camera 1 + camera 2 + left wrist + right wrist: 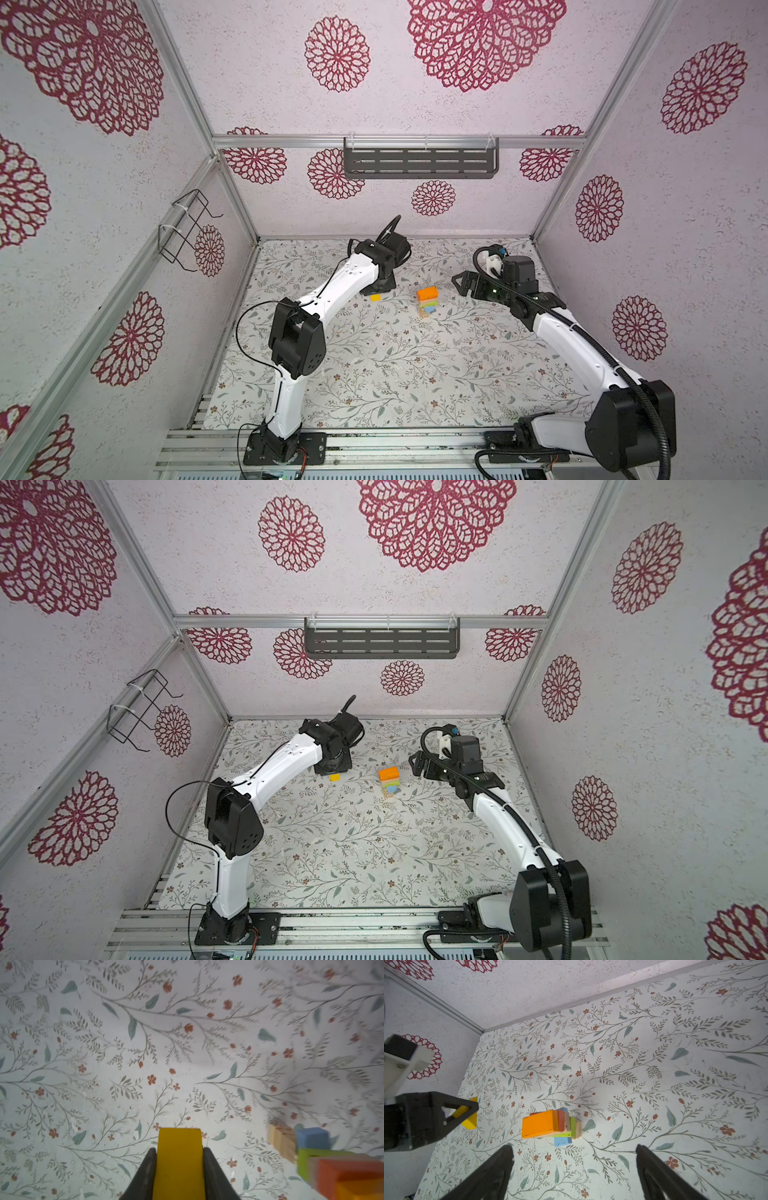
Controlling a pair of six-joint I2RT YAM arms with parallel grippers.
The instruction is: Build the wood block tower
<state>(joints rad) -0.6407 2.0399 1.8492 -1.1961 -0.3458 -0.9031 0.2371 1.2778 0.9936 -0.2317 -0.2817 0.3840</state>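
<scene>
Clamping the yellow block (179,1167) in the left gripper (179,1148), left wrist view, near the wood block tower (332,1167). Holding the right gripper (574,1148) fingers wide apart, right wrist view, tower just beyond the fingertips. Flanking it in both top views.

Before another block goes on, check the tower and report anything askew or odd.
The wood block tower is not flush. Its light blue block juts out sideways past the green block above it, and the edges of the layers do not line up. Nothing has toppled, and no damage shows.
</scene>
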